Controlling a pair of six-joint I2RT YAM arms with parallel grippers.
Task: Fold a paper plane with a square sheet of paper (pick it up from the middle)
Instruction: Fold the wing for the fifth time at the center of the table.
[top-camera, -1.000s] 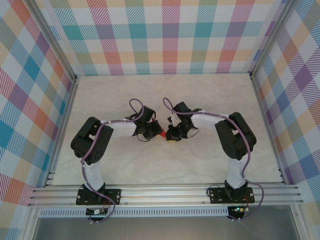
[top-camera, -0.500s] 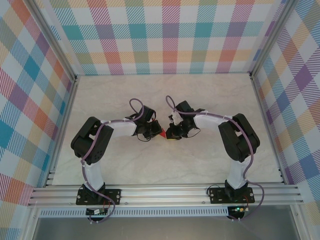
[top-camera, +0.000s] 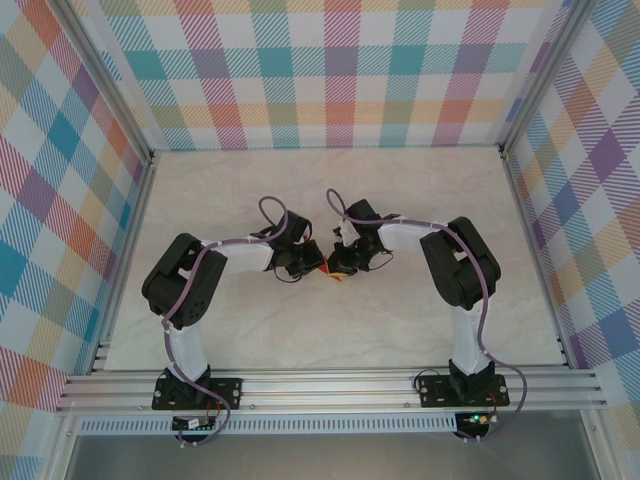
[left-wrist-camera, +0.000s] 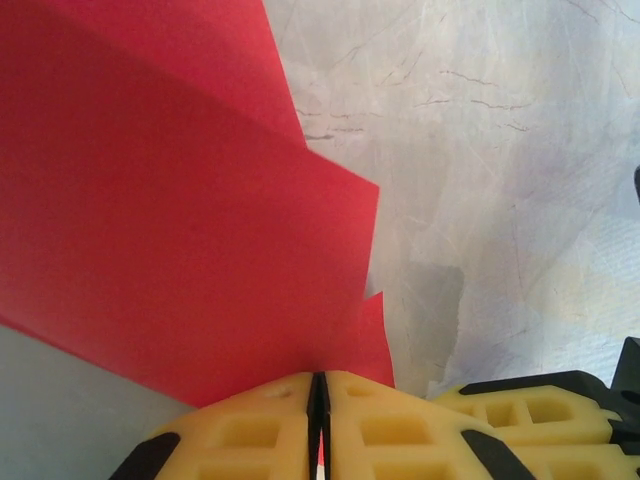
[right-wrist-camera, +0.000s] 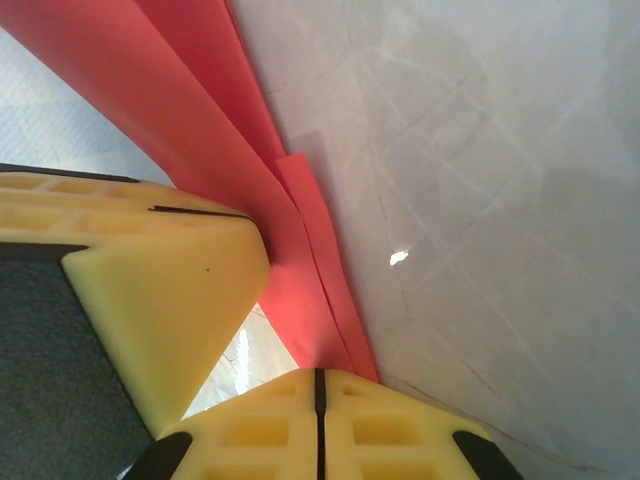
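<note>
The square sheet of paper is bright red, creased into overlapping layers, and lies between both grippers on the middle of the table. In the left wrist view the paper spreads wide to the upper left. My left gripper is slightly open at its lower edge, and from above it comes in from the left. In the right wrist view the paper runs as a narrow folded strip into my right gripper, which is shut on it. A yellow finger of the left gripper sits close beside it. From above, the right gripper nearly touches the left one.
The pale marble tabletop lies bare around the arms. Chequered walls close in the back and both sides. An aluminium rail carrying the two arm bases runs along the near edge.
The right arm has swung left, bringing its gripper closer to the left one. The yellow patch under the right gripper shows less. The left arm has barely moved.
</note>
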